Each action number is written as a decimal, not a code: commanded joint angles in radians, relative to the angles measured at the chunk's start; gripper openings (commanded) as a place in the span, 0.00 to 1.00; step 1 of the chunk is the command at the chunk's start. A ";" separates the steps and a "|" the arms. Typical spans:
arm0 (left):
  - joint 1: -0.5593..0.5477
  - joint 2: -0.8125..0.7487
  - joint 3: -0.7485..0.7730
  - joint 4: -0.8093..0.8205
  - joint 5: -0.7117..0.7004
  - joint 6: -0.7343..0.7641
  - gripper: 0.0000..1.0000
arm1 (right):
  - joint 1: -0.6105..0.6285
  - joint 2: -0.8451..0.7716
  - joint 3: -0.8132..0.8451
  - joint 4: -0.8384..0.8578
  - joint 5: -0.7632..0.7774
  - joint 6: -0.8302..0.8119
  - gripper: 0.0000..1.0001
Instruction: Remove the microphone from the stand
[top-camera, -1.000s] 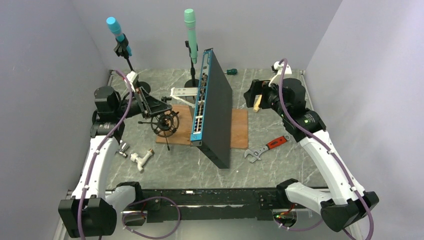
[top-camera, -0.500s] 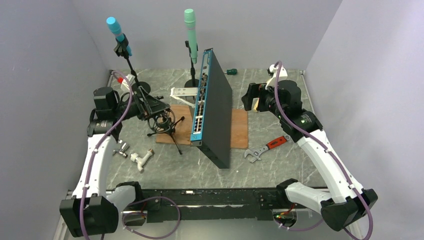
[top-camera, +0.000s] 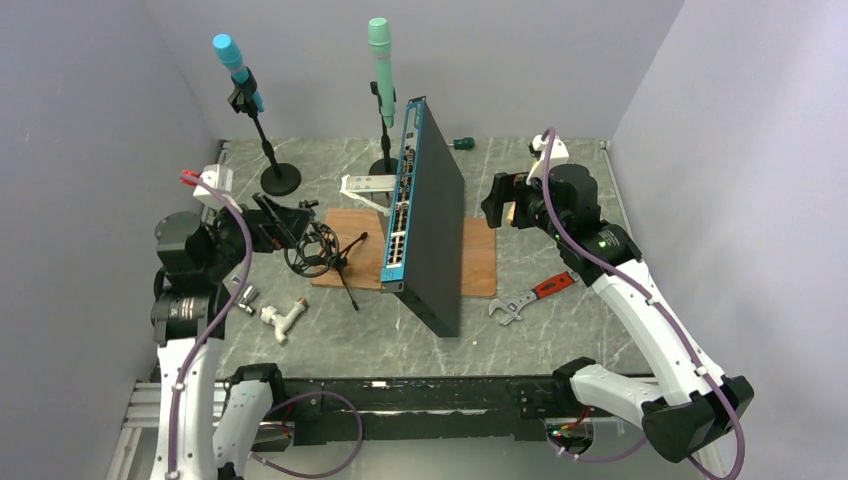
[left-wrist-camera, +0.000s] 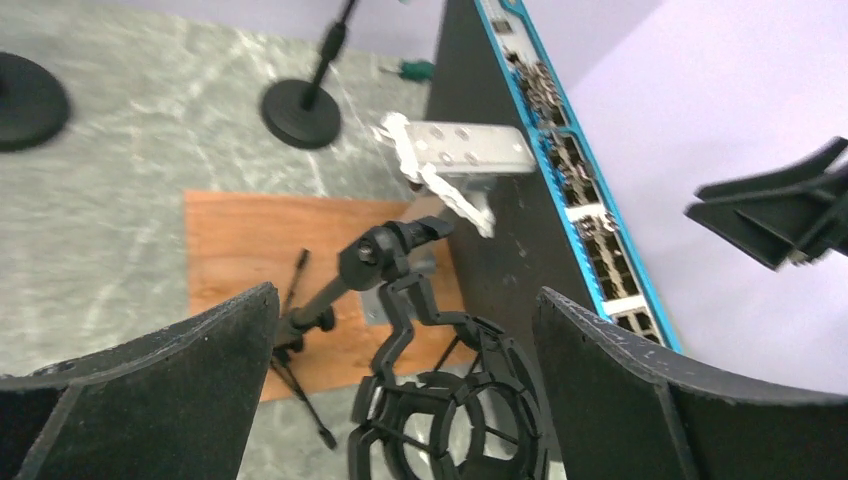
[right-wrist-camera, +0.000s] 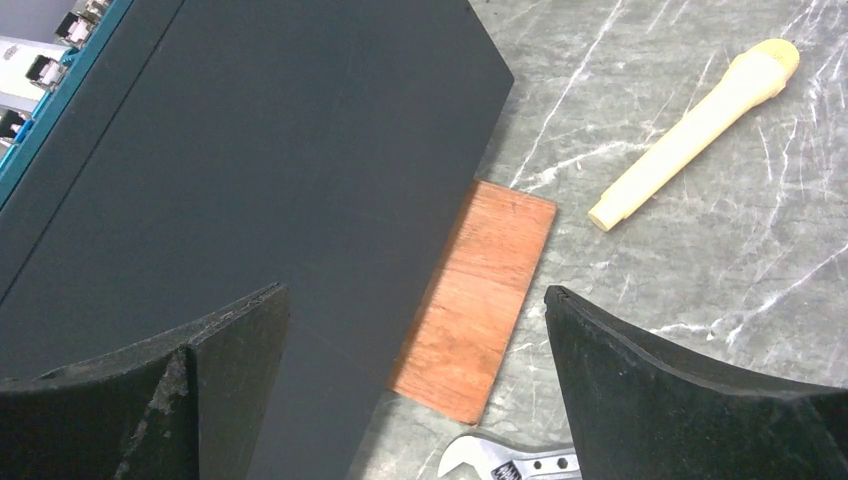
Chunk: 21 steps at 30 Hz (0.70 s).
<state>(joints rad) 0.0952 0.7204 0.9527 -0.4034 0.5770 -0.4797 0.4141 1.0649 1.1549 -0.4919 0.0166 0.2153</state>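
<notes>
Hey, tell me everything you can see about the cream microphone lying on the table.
The microphone is cream all over, smooth and matte like plastic, and looks like one piece: a rounded bulb head narrowing to a straight handle with a flat-cut end. It lies flat and slanted on the grey marbled table, on no stand, beside the wooden board but clear of it. Only the table touches it.
</notes>
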 joint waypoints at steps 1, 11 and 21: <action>0.005 -0.087 0.002 -0.020 -0.255 0.074 0.99 | 0.005 -0.009 -0.005 0.031 -0.011 -0.019 1.00; 0.005 -0.145 -0.045 -0.178 -0.818 -0.014 0.99 | 0.004 0.005 -0.008 0.048 -0.012 -0.031 1.00; 0.055 -0.095 -0.361 0.196 -0.349 -0.078 0.96 | 0.005 -0.024 -0.028 0.044 -0.012 -0.030 1.00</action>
<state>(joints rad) 0.1200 0.6346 0.6914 -0.3885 0.0647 -0.4938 0.4141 1.0748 1.1297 -0.4778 0.0166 0.2008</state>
